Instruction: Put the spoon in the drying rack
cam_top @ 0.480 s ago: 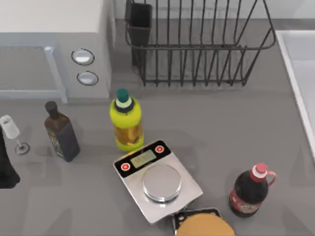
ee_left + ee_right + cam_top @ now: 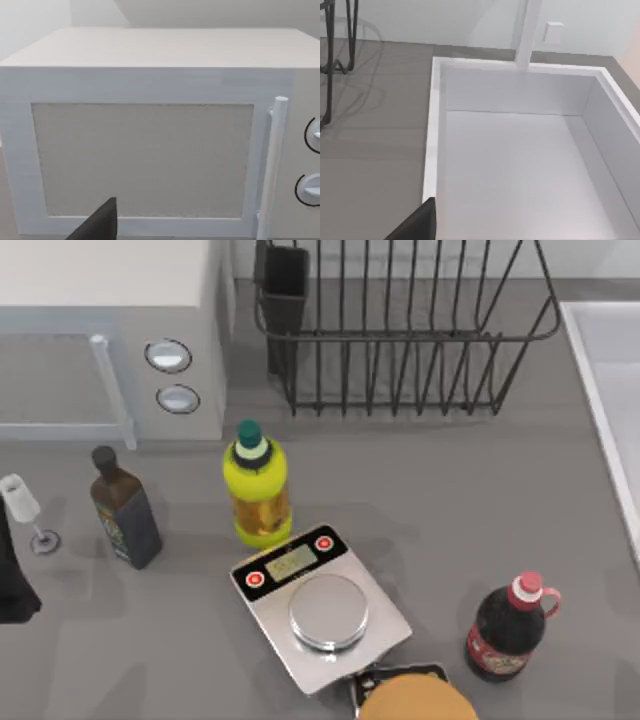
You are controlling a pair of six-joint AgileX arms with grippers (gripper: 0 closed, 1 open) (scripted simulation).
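Black wire drying rack [image 2: 400, 340], upright bars, dark cup at its left corner; both arms' fingers' state unclear.

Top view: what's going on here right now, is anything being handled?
Nothing is being handled. The drying rack stands at the back of the table, its utensil cup at the corner nearest the microwave. The left arm sits at the table's left edge, its wrist camera facing the microwave door. The right wrist camera looks into the white sink. I can't spot a spoon.
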